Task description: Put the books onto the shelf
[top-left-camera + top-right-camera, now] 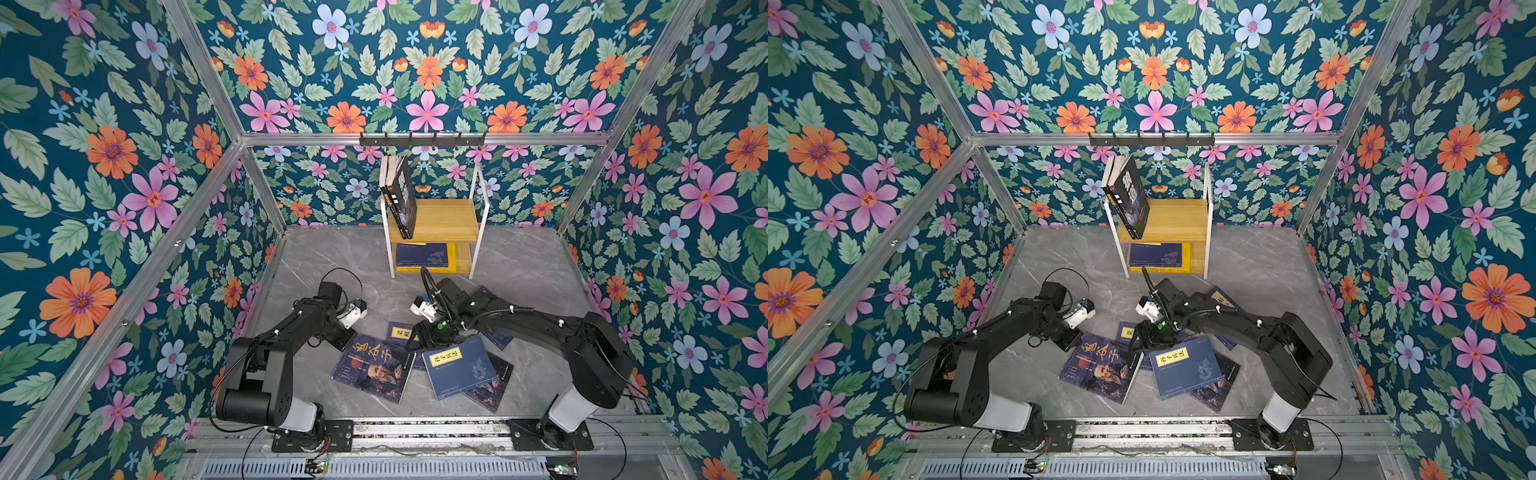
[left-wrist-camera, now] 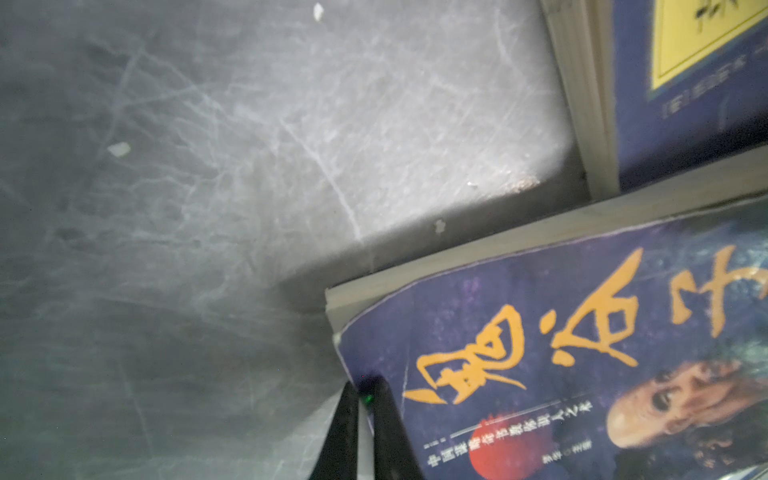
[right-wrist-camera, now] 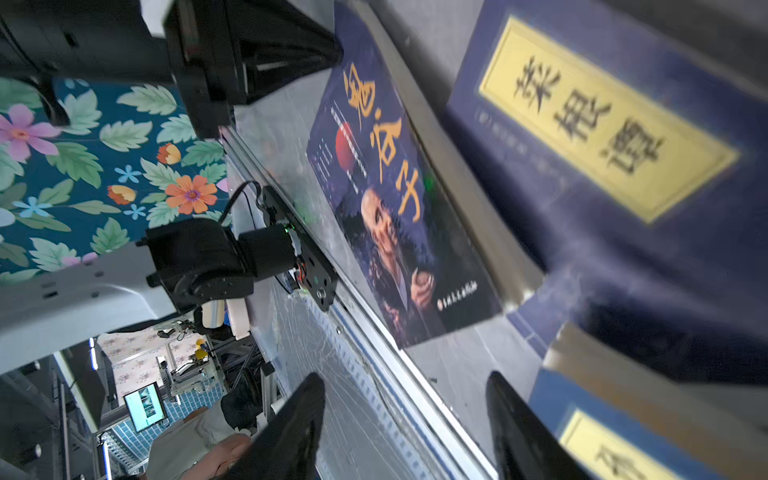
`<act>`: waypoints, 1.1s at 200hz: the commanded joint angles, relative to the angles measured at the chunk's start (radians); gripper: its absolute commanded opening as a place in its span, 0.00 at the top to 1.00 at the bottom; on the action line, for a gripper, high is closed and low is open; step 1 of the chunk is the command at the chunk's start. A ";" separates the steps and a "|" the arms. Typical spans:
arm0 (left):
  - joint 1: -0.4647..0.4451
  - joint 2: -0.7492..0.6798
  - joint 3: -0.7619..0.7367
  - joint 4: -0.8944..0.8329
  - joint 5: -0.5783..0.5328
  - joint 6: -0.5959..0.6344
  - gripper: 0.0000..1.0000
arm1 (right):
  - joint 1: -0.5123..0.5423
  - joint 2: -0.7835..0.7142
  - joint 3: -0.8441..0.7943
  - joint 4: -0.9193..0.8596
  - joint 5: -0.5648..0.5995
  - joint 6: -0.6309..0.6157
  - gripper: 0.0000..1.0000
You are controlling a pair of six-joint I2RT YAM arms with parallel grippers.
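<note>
Right hand (image 3: pixel 405 378) gapes, seemingly empty, above the scattered books (image 1: pixel 457 365).

Floral walls (image 1: pixel 104 166), grey marbled floor (image 1: pixel 332 257)

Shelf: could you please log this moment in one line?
shelf: books on both tiers | table: loose books | left gripper: shut | right gripper: open

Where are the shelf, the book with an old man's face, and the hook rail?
shelf (image 1: pixel 444 220): in a top view, bare upper board.
book with an old man's face (image 1: pixel 374 368): in a top view, cover middle.
hook rail (image 1: pixel 422 141): in a top view, bar middle.
</note>
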 commanded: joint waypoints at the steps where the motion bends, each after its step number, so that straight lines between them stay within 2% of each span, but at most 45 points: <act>1: 0.001 -0.001 0.000 -0.021 0.002 -0.002 0.90 | 0.037 -0.050 -0.088 0.152 0.079 0.189 0.37; 17: 0.000 -0.002 -0.001 -0.017 0.000 -0.003 0.90 | 0.074 -0.060 -0.151 0.249 0.116 0.264 0.35; 52: 0.000 -0.005 0.009 -0.014 0.003 -0.006 0.91 | 0.161 -0.023 -0.153 0.267 0.188 0.326 0.34; 102: -0.002 0.006 0.002 -0.011 -0.029 -0.006 0.92 | 0.221 0.068 -0.154 0.268 0.268 0.407 0.34; 178: 0.001 -0.043 -0.043 -0.014 -0.022 0.008 0.91 | 0.241 0.175 -0.220 0.476 0.329 0.503 0.34; 220: 0.002 -0.050 -0.046 -0.018 -0.023 0.009 0.92 | 0.241 0.150 -0.208 0.488 0.341 0.465 0.37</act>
